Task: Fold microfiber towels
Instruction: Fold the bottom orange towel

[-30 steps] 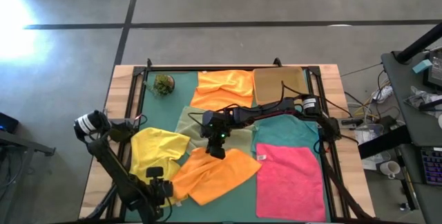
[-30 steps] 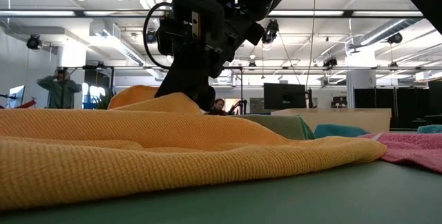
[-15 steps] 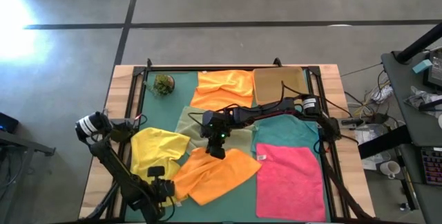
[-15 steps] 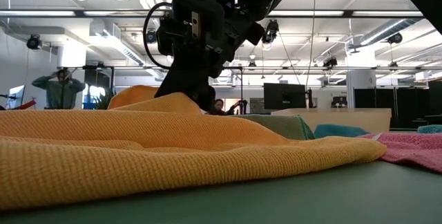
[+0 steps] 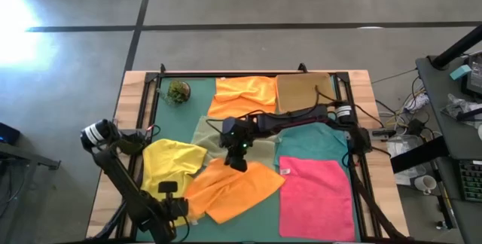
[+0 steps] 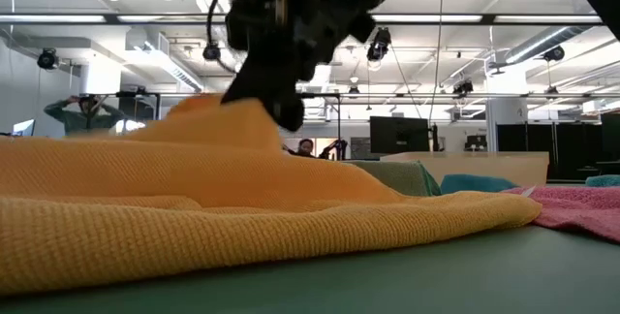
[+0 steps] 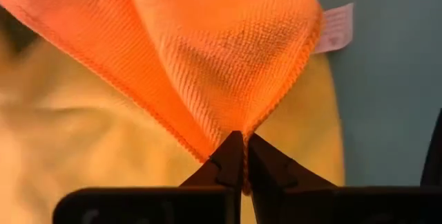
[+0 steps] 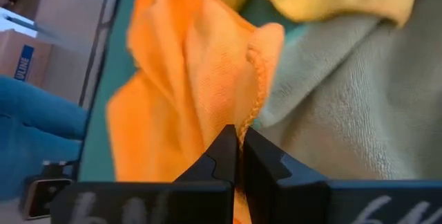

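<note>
On the green surface (image 5: 169, 116), six cloths lay spread, largest to smallest as follows. Pink towel (image 5: 316, 197): flat at the near right. Teal towel (image 5: 312, 144): just beyond the pink one, partly under the right arm. Orange towel (image 5: 230, 189): crumpled at the near centre, held at two points. Yellow towel (image 5: 170, 163): bunched at the near left, touching the held orange one. Second orange towel (image 5: 242, 96): flat at the far centre. Olive green towel (image 5: 209, 134): mid-surface, partly covered by the yellow and orange cloths. Tan tray (image 5: 305, 93): far right, beside the second orange towel. Right gripper (image 5: 239, 163): at the centre, jaws pinched tight on the far edge of the orange towel, which rose to a peak in the low view. Left gripper (image 7: 243, 160): at the near left, jaws closed on a corner of the same towel. Plant ball (image 5: 178, 91): far left corner.
</note>
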